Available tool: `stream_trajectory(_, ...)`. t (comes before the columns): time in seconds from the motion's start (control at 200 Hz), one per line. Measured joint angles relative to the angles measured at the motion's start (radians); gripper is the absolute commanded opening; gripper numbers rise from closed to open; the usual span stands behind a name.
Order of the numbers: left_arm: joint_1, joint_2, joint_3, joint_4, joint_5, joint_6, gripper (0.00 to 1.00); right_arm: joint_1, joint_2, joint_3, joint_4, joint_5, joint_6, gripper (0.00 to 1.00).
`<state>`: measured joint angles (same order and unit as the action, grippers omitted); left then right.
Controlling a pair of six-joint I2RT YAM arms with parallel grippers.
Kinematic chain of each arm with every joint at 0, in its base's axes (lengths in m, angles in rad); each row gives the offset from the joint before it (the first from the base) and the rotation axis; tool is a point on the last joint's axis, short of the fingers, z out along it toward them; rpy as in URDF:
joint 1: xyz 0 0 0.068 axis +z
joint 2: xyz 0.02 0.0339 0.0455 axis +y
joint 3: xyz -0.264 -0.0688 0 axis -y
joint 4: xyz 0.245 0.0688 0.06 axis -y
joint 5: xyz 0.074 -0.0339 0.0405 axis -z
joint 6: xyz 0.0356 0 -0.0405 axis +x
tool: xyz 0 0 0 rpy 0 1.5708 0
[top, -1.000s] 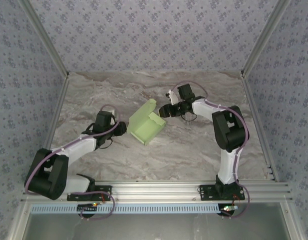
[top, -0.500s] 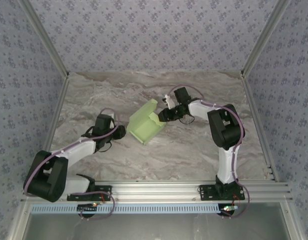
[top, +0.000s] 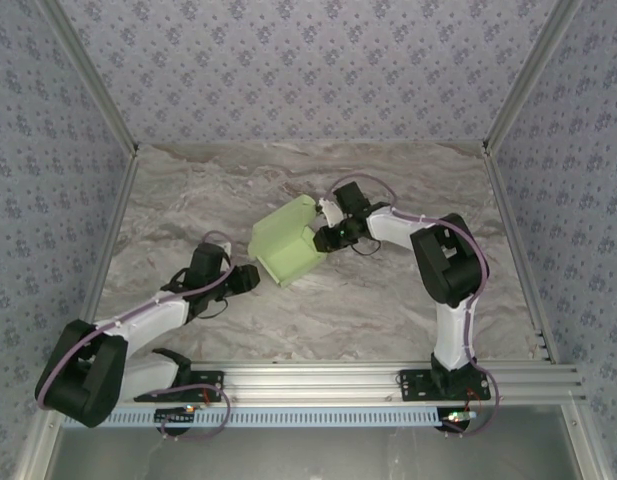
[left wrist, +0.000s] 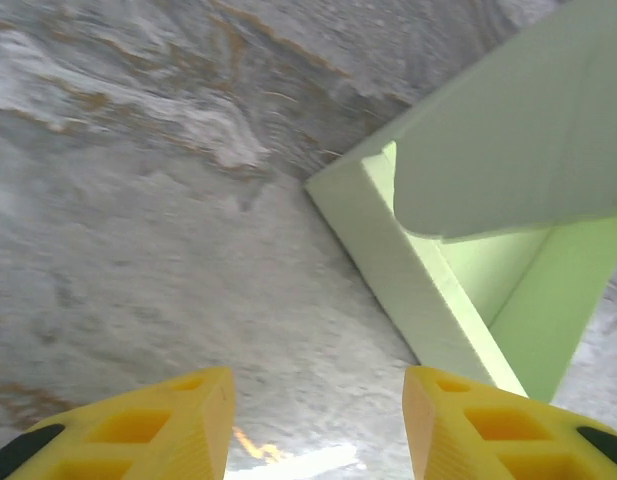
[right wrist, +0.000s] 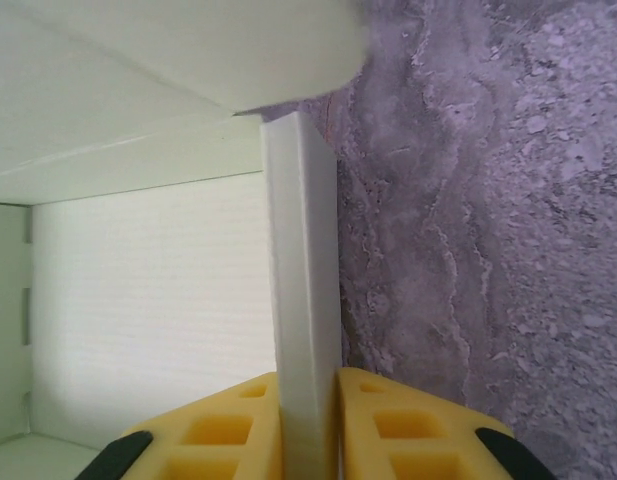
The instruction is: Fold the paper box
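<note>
Paper box (top: 284, 250) rim in right claw (right wrist: 308, 392)

The paper box (right wrist: 148, 300) is thin pale-green card, matt, with fine ribbing on its inner panel. The right tool (right wrist: 308, 400) and left tool (left wrist: 318, 425) have matt yellow plastic fingers (right wrist: 408, 425). The surface (top: 388, 300) is smooth, marble-patterned and slightly glossy.

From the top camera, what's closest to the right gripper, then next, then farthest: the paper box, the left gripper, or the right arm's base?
1. paper box, clamped in the right gripper.
2. left gripper, past the box's near-left side.
3. right arm's base, bolted at the near edge.
</note>
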<state>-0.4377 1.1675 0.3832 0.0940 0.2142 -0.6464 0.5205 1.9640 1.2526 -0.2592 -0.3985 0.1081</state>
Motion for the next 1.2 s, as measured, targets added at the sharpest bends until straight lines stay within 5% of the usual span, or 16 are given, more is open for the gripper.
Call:
stream_trajectory(0.725, -0.055, 0.112, 0.005, 0.155, 0.009, -0.107, 0.50, 0.198, -0.039, -0.013, -0.040, 0.618, 0.015, 0.15)
stream_trajectory(1.019, -0.055, 0.131, 0.043, 0.152, -0.002, -0.095, 0.50, 0.197, -0.027, 0.010, -0.083, 0.674, 0.015, 0.19)
stream_trajectory(1.199, -0.055, 0.130, 0.055, 0.143, -0.022, -0.071, 0.50, 0.163, -0.027, 0.010, -0.090, 0.613, 0.030, 0.30)
